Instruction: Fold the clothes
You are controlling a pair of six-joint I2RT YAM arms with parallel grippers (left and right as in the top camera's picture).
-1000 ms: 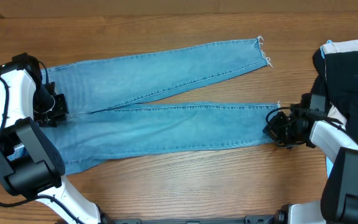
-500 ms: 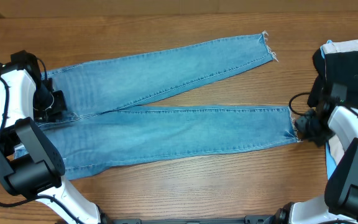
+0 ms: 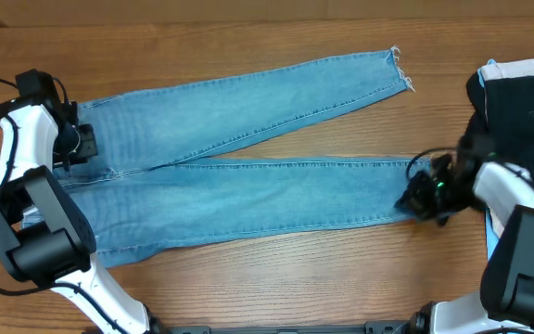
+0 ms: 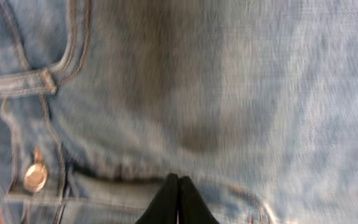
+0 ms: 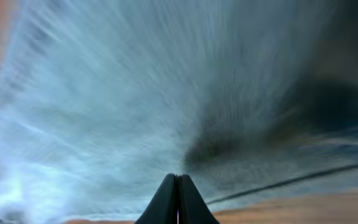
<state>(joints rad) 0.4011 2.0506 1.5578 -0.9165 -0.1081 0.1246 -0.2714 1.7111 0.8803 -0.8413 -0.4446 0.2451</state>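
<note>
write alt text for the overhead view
Light-blue jeans lie flat on a wooden table, legs pointing right. The left fingers are closed at the waist, the right fingers at the nearer leg's hem; dark clothing is piled far right.

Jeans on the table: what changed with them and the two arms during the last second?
The right end effector, shut on the lower hem of the jeans, drew that leg out rightward, then moved back left without it. The left end effector closed at the waistband and slid slightly toward the far edge. The upper leg and the dark clothes pile barely moved.
</note>
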